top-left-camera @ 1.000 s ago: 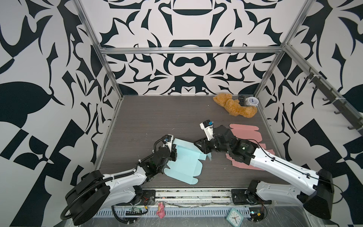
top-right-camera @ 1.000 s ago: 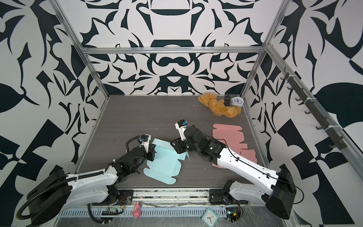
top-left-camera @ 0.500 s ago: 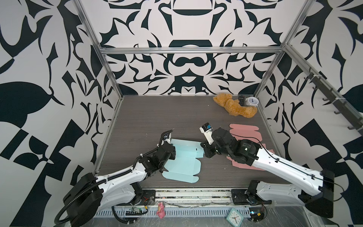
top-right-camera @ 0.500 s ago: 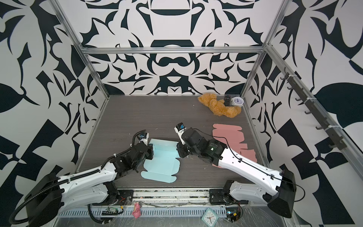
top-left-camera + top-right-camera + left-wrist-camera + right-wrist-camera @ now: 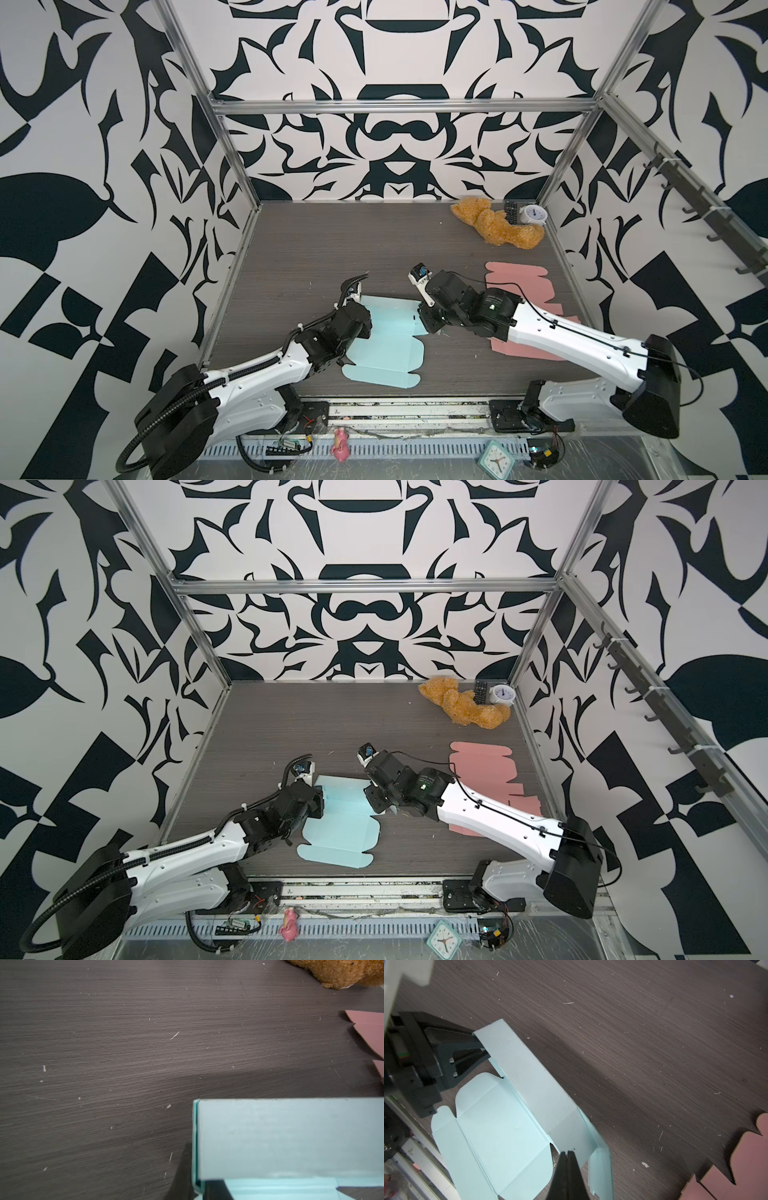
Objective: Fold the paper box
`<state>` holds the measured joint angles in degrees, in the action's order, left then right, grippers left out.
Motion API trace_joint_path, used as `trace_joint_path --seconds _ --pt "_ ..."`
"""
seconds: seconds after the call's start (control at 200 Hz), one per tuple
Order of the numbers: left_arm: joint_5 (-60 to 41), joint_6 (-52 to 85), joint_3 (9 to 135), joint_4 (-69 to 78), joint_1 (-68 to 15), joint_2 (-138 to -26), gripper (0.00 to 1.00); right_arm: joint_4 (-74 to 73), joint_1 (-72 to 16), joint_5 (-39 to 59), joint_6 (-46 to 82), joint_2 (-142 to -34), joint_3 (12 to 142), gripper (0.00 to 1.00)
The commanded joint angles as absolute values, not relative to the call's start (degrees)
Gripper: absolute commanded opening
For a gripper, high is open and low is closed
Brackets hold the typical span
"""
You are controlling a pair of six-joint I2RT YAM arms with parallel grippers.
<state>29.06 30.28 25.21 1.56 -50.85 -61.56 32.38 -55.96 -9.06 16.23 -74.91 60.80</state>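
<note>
The paper box (image 5: 386, 349) (image 5: 340, 833) is a light blue flat blank on the dark table, with its far long wall (image 5: 529, 1076) folded up. My left gripper (image 5: 366, 328) (image 5: 319, 802) (image 5: 196, 1185) is shut on the left end of that wall; the doubled paper edge runs between its fingers. From the right wrist view I see it clamping that corner (image 5: 481, 1051). My right gripper (image 5: 432, 330) (image 5: 390, 810) (image 5: 568, 1152) is shut, its tips above the small flap at the wall's right end. I see no paper between its fingers.
Pink flat box blanks (image 5: 519, 286) (image 5: 737, 1178) lie right of the blue one, partly under my right arm. A brown teddy bear (image 5: 498, 226), a black remote (image 5: 512, 211) and a white alarm clock (image 5: 533, 215) sit in the far right corner. Metal frame posts edge the table.
The blue blank has swung from a tilt to lie square between the grippers. My right gripper has closed and now sits above the wall's right end. The left grip has held.
</note>
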Motion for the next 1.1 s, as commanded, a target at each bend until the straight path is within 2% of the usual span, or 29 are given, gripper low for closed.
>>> trace_joint_path --seconds 0.0,0.205,0.695,1.095 --pt "28.92 31.75 26.94 1.59 -50.71 -61.58 0.0 31.87 -56.33 -10.54 14.59 -75.51 62.82 0.0" --pt "28.53 31.85 26.98 1.46 -50.65 -61.26 0.0 31.42 -56.32 -13.18 13.86 -76.77 62.31 0.0" --pt "27.59 33.51 26.63 0.98 -50.63 -59.41 0.0 25.99 -56.6 -6.82 14.31 -79.56 63.08 0.0" --pt "24.8 35.2 26.37 -0.41 -48.46 -58.4 0.0 25.31 -56.69 -7.21 14.0 -76.81 61.8 0.0"
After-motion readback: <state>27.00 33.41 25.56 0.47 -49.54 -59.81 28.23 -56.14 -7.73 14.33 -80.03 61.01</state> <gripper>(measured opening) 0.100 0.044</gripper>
